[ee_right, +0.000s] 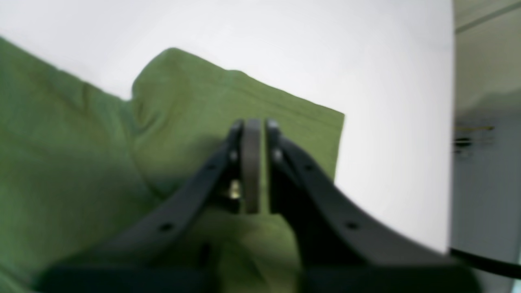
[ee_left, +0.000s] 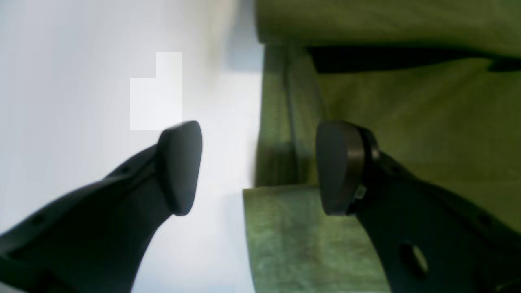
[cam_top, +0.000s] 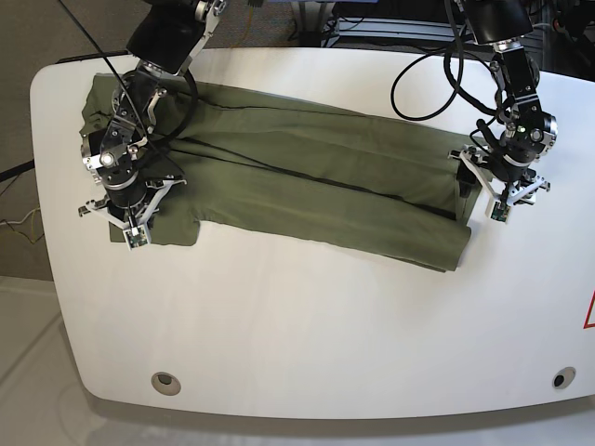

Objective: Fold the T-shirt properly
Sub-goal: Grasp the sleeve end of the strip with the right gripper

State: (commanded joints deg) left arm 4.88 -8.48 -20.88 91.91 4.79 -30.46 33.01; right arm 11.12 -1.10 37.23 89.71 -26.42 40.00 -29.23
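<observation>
The T-shirt [cam_top: 307, 190] is lying as a long olive-green band across the white table [cam_top: 307, 334], running from about ten o'clock in the base view down toward three o'clock, with its long sides already turned in over the middle. No brand, printed label or other writing is showing clearly enough to read on the cloth in any view; a sliver of a red mark is sitting at the table's edge at about four o'clock, too cut off to make out. The right gripper [ee_right: 252, 162] is hovering over the nine o'clock end of the shirt, its two dark fingers pressed together with only a thin slit between them, and the wrist view is not showing any cloth caught there. The left gripper [ee_left: 258, 167] is sitting at the three o'clock end, its fingers spread wide apart: one pad [ee_left: 179, 167] is over bare table, the other [ee_left: 338, 167] is over the green cloth, with a stitched hem of the shirt lying in the gap between them.
</observation>
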